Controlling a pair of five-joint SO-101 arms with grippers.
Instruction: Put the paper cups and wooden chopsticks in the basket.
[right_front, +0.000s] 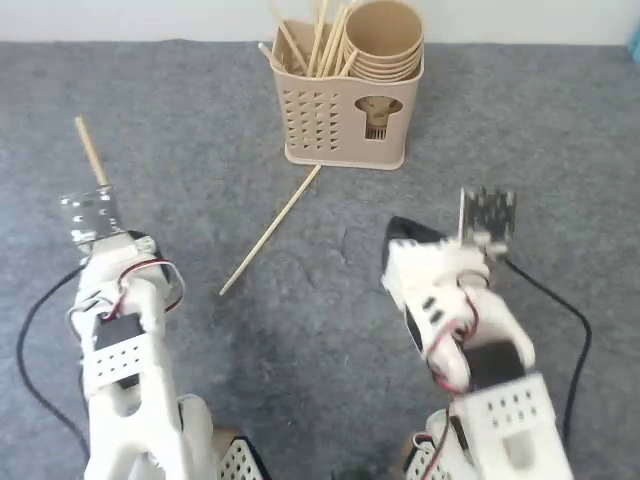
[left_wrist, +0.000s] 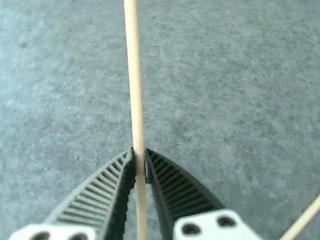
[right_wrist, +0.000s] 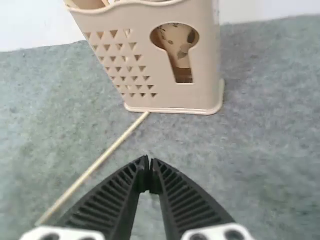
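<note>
As basket (right_front: 330, 125) holds cups (right_front: 385, 35), chopsticks (right_front: 318, 40), left fingers (left_wrist: 110, 192) pinch another chopstick (left_wrist: 132, 75); right fingers (right_wrist: 122, 192) touch.

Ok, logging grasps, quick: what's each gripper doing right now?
Left gripper: closed on a wooden chopstick.
Right gripper: closed, holding nothing.

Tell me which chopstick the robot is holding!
The chopstick pinched in the left gripper. The loose chopstick lies on the carpet by the basket.

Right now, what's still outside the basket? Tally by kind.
Chopsticks: 2, a loose chopstick on the carpet and a held chopstick in the left gripper.
Paper cups: 0, stacked in the basket.
Total: 2.
</note>
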